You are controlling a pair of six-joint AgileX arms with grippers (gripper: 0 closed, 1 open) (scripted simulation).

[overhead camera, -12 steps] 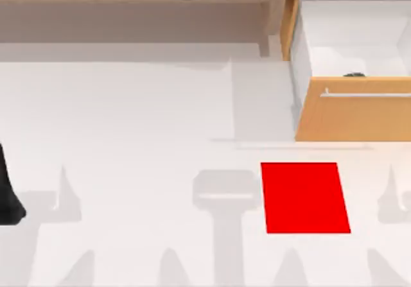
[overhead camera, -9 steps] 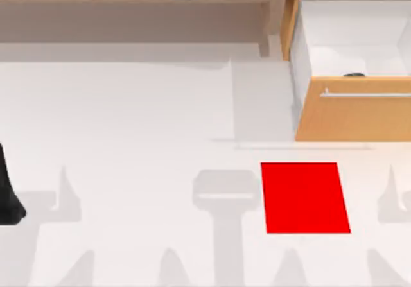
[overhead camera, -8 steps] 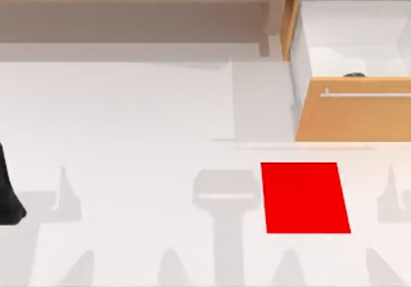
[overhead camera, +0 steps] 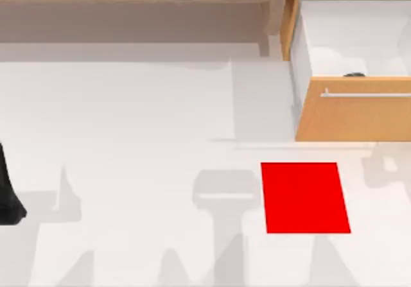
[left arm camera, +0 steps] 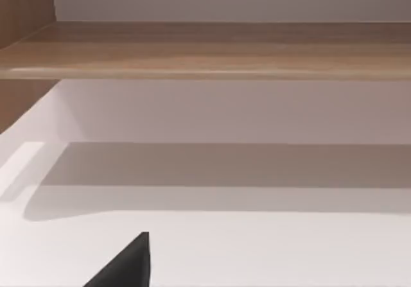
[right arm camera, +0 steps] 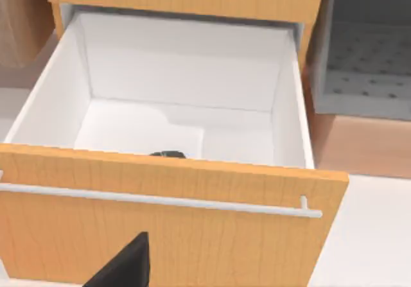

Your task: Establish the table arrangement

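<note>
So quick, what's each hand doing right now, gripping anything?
Left hand: cannot be told.
Right hand: cannot be told, facing the open drawer.

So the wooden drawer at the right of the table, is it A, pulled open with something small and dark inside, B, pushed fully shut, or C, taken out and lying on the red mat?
A: the drawer stands pulled open, its white inside showing, with a small dark object just behind its front panel.

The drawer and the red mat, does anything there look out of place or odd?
Nothing looks damaged or spilled. The drawer stands pulled open with a small dark object inside behind its front panel; the red mat lies flat on the table.
</note>
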